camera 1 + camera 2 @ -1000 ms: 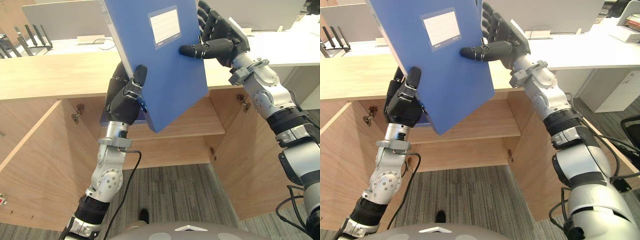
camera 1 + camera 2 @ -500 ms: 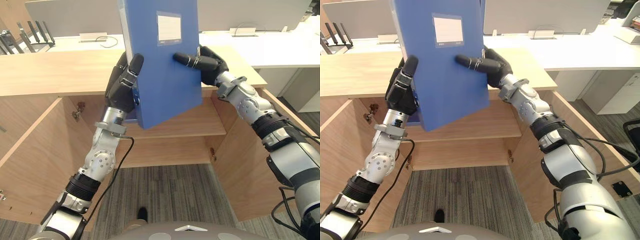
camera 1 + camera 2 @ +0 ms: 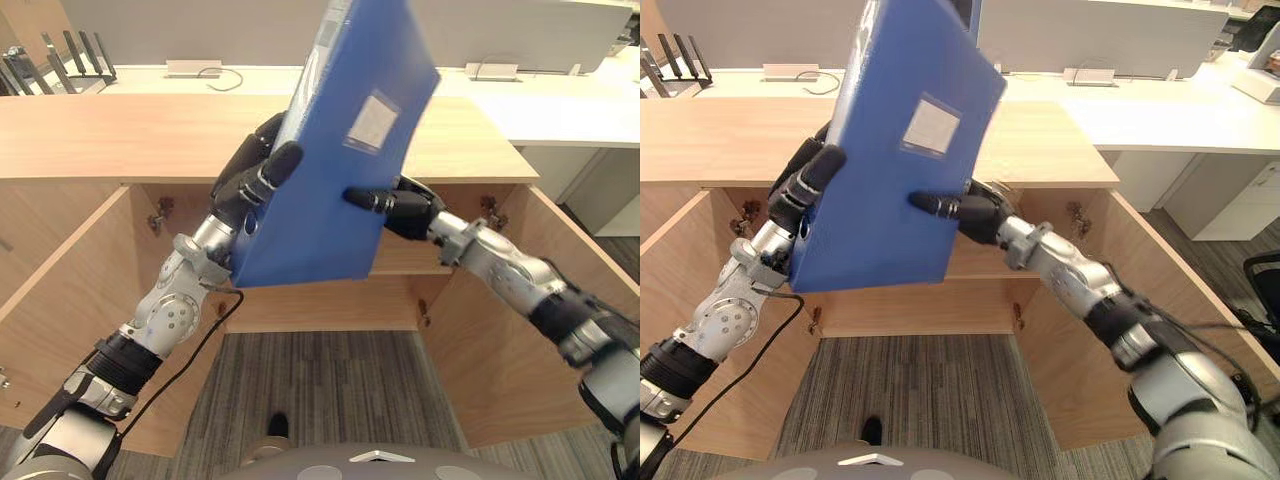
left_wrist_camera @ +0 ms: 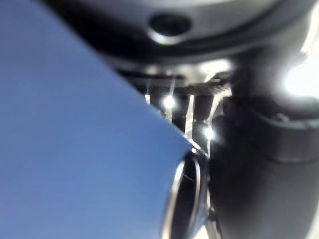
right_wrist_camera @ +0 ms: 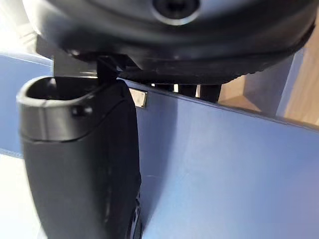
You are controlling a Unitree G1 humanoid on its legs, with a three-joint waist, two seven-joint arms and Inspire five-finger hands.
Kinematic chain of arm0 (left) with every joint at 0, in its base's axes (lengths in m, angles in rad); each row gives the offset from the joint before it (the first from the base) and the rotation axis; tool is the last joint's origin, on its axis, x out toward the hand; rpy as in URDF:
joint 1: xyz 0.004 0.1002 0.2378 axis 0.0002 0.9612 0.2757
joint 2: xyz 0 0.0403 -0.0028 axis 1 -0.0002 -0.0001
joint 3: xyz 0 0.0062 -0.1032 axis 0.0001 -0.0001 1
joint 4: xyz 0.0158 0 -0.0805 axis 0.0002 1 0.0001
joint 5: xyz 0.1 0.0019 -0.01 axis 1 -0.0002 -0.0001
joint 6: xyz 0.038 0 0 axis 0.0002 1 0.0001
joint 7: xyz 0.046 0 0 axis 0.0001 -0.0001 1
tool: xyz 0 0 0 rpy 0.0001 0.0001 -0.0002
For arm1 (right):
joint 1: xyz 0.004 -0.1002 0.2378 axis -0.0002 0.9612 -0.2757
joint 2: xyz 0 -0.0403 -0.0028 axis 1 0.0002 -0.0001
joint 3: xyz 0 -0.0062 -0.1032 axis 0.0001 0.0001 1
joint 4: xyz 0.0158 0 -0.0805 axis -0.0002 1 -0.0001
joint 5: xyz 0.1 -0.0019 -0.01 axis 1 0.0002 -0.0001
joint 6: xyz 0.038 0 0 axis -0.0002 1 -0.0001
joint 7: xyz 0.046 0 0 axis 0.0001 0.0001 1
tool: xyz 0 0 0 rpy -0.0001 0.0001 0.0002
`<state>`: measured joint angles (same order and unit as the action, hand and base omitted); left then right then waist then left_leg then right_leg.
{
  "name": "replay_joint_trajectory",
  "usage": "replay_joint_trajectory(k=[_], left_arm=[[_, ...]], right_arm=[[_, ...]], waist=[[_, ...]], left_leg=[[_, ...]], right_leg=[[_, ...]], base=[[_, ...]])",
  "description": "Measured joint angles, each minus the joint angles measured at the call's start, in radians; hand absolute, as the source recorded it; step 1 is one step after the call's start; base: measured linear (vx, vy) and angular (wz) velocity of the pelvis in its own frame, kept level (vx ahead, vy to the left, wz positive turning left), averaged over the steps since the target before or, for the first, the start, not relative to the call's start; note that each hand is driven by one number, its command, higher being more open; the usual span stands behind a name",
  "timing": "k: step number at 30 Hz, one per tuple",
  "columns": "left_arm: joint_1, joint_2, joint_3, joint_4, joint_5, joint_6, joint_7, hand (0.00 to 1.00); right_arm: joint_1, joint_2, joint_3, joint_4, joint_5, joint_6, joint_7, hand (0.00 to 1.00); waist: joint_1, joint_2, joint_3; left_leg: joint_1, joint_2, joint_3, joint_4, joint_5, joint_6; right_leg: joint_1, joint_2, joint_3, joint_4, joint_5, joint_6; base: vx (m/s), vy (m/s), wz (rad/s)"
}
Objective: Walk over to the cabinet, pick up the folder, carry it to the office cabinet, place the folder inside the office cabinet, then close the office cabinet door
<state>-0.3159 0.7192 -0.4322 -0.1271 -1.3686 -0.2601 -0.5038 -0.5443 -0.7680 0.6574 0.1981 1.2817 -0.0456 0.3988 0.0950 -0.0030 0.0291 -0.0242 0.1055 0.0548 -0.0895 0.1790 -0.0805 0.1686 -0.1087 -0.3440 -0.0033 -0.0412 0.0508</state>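
Blue folder (image 3: 330, 170) is held in the air by both hands, in front of the open cabinet (image 3: 120, 140) and above its opening. It is not yet inside.

Left hand (image 3: 255, 185) is closed on the folder's left edge: the thumb is laid on the front face and the fingers are wrapped behind. Right hand (image 3: 400, 210) is closing on the lower right part, with the thumb pressed flat on the front face, as seen close up in the right wrist view (image 5: 79, 164), and the fingers hidden behind the folder.

The folder is tilted. Its long axis runs from the near lower left up to the far upper right, so the top corner leans over the cabinet top. The label is turned toward the camera.

Key relation: the shelf (image 3: 410, 262) lies below and beyond the folder's lower edge, and both doors are swung open, left door (image 3: 60, 330) and right door (image 3: 500, 350). The right hand is seen nearer the shelf, just in front of the opening; the left hand is higher, level with the cabinet top.

Judged step: placing the folder. The folder probably needs to be lowered and pushed away, bottom edge first, with the tilt taken out so the top corner is not caught on the cabinet top.
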Motion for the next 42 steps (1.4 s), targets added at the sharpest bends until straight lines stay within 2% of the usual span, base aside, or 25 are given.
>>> replay_joint_trajectory(k=[2, 4, 7, 13, 14, 20, 24, 25, 27, 31, 34, 35, 39, 40, 42], left_arm=[[0.068, -0.006, 0.034, -0.073, -0.002, -0.001, -0.010, 0.00], [0.156, -0.053, 0.084, -0.143, 0.002, -0.002, -0.016, 0.00], [0.255, -0.117, 0.135, -0.196, 0.049, -0.003, -0.009, 0.00], [0.352, -0.175, 0.145, -0.221, 0.063, -0.008, 0.034, 0.00], [0.369, -0.176, 0.147, -0.232, 0.063, -0.011, 0.044, 1.00], [0.421, -0.224, 0.147, -0.237, 0.076, -0.020, 0.082, 1.00], [0.514, -0.264, 0.140, -0.221, 0.039, -0.016, 0.093, 1.00], [0.522, -0.281, 0.133, -0.188, 0.039, -0.015, 0.093, 1.00], [0.526, -0.312, 0.134, -0.154, 0.036, -0.014, 0.093, 1.00], [0.512, -0.336, 0.161, 0.019, 0.043, -0.004, 0.068, 1.00], [0.519, -0.356, 0.177, 0.190, 0.051, 0.026, 0.085, 1.00], [0.531, -0.358, 0.172, 0.290, 0.129, 0.063, 0.103, 1.00], [0.564, -0.380, 0.078, 0.494, 0.277, 0.193, 0.143, 1.00], [0.575, -0.390, 0.056, 0.536, 0.321, 0.223, 0.143, 1.00], [0.599, -0.396, 0.056, 0.577, 0.355, 0.231, 0.144, 1.00]], right_arm=[[0.063, 0.010, -0.049, -0.086, 0.000, -0.008, -0.005, 0.00], [0.129, 0.064, -0.105, -0.159, -0.003, -0.024, -0.020, 0.00], [0.152, 0.112, -0.129, -0.168, -0.023, -0.017, -0.020, 0.00], [0.175, 0.132, -0.124, -0.168, -0.022, -0.007, -0.049, 0.00], [0.183, 0.146, -0.127, -0.168, -0.022, -0.007, -0.054, 0.00], [0.243, 0.206, -0.180, -0.167, -0.022, -0.008, -0.057, 0.00], [0.256, 0.297, -0.221, -0.122, -0.008, -0.038, -0.039, 0.00], [0.270, 0.324, -0.223, -0.113, 0.060, -0.041, -0.035, 0.00], [0.294, 0.370, -0.230, -0.085, 0.062, -0.072, -0.033, 0.00], [0.347, 0.396, -0.183, 0.007, 0.066, -0.073, -0.036, 0.00], [0.398, 0.399, -0.132, 0.046, 0.087, -0.067, -0.064, 0.00], [0.411, 0.452, -0.108, 0.043, 0.154, -0.056, -0.061, 0.00], [0.424, 0.625, -0.075, 0.022, 0.197, -0.051, -0.028, 0.00], [0.427, 0.640, -0.060, 0.022, 0.194, -0.051, -0.003, 0.00], [0.452, 0.638, -0.042, 0.029, 0.191, -0.046, 0.014, 0.00]], waist=[[-0.007, -0.001, 0.000], [-0.024, -0.005, -0.003], [-0.033, -0.003, -0.004], [-0.036, -0.005, -0.006], [-0.042, -0.006, -0.007], [-0.049, -0.004, -0.012], [-0.070, 0.001, -0.015], [-0.070, 0.004, -0.016], [-0.070, 0.007, -0.018], [-0.070, 0.019, -0.020], [-0.069, 0.024, -0.018], [-0.073, 0.028, -0.016], [-0.096, 0.029, -0.013], [-0.097, 0.028, -0.012], [-0.095, 0.024, -0.009]], left_leg=[[0.000, 0.007, 0.012, -0.001, -0.005, -0.006], [0.001, 0.014, 0.014, 0.000, -0.005, -0.007], [0.002, 0.019, 0.016, -0.001, -0.003, -0.010], [0.000, 0.025, 0.017, -0.002, 0.002, -0.016], [0.000, 0.025, 0.017, -0.002, 0.002, -0.016], [-0.003, 0.023, 0.017, -0.002, 0.008, -0.007], [-0.002, 0.023, 0.016, -0.002, 0.012, -0.006], [-0.002, 0.023, 0.016, -0.002, 0.013, -0.006], [-0.002, 0.023, 0.016, -0.002, 0.014, -0.005], [-0.002, 0.027, 0.008, -0.002, 0.005, -0.016], [-0.002, 0.035, 0.005, -0.002, 0.003, -0.020], [-0.002, 0.041, 0.006, -0.002, 0.002, -0.025], [-0.002, 0.051, 0.010, -0.002, -0.007, -0.034], [-0.001, 0.049, 0.008, -0.002, -0.010, -0.033], [0.007, 0.045, 0.009, -0.001, -0.012, -0.029]], right_leg=[[-0.014, 0.001, 0.018, 0.024, -0.010, -0.005], [-0.030, 0.004, 0.024, 0.043, -0.018, -0.001], [-0.042, 0.006, 0.031, 0.060, -0.027, 0.002], [-0.052, 0.008, 0.034, 0.068, -0.035, 0.002], [-0.052, 0.008, 0.034, 0.068, -0.034, 0.005], [-0.048, 0.008, 0.033, 0.052, -0.024, 0.020], [-0.047, 0.008, 0.033, 0.050, -0.023, 0.021], [-0.047, 0.008, 0.033, 0.050, -0.023, 0.021], [-0.046, 0.008, 0.032, 0.048, -0.022, 0.022], [-0.021, 0.017, 0.024, 0.005, -0.004, 0.026], [-0.009, 0.028, 0.021, -0.018, 0.000, 0.023], [-0.009, 0.030, 0.022, -0.019, 0.001, 0.022], [-0.005, 0.040, 0.025, -0.036, 0.003, 0.017], [-0.001, 0.040, 0.023, -0.035, 0.003, 0.018], [0.009, 0.036, 0.022, -0.037, 0.000, 0.019]], base=[[-0.02, -0.021, -0.18], [-0.03, -0.037, -0.09], [-0.04, -0.032, -0.06], [-0.02, -0.012, -0.02], [0.00, 0.000, 0.00], [0.00, 0.000, 0.00], [0.00, 0.000, 0.00], [0.00, 0.000, 0.00], [0.00, 0.000, 0.00], [-0.02, -0.015, 0.05], [-0.01, -0.037, 0.01], [0.02, -0.031, -0.04], [0.05, -0.049, -0.04], [0.08, -0.040, 0.02], [0.09, -0.026, 0.03]])
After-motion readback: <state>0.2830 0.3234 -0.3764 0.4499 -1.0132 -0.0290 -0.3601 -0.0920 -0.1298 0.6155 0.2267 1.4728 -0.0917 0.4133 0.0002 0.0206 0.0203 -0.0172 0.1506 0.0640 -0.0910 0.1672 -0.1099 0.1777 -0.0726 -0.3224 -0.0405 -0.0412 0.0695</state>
